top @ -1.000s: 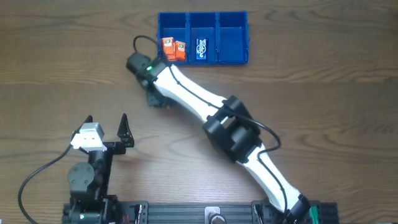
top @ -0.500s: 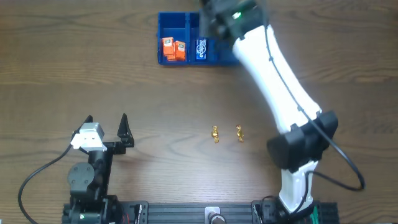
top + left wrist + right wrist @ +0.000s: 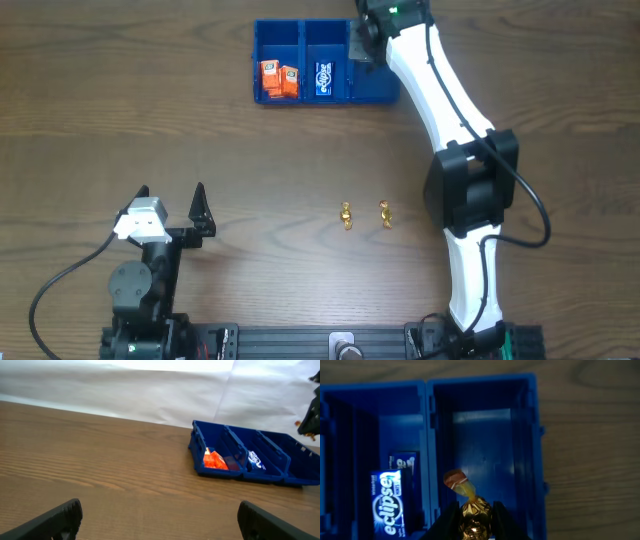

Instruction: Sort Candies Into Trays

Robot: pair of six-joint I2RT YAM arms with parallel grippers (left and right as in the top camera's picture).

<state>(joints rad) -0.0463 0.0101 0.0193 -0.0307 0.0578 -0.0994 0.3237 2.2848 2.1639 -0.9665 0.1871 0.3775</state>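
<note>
The right gripper (image 3: 476, 522) pinches a gold-wrapped candy (image 3: 471, 506) between its jaws over the empty end compartment of the blue tray (image 3: 536, 435), the left gripper (image 3: 171, 193) rests spread wide near its base, and two more gold candies (image 3: 346, 215) lie on the wood-grain table (image 3: 100, 120), with a white backdrop (image 3: 125, 390) behind.

Tray (image 3: 300, 99) stood at the far side of the table (image 3: 120, 120), slightly right of centre, three compartments side by side.

- Left compartment: two packets (image 3: 278, 79) lay in it, touching each other.
- Middle compartment: two flat packs (image 3: 324, 77) lay in it.
- Right compartment: right gripper (image 3: 476, 515) hung above it, with a wrapped candy (image 3: 470, 505) pinched between its fingers.

Two loose candies (image 3: 346, 215) (image 3: 385, 213) lay on the table side by side, near each other but apart, well in front of the tray.

Left gripper (image 3: 172, 195) was held up above the table at the near left by its base, left of the loose candies, well apart from the tray.
</note>
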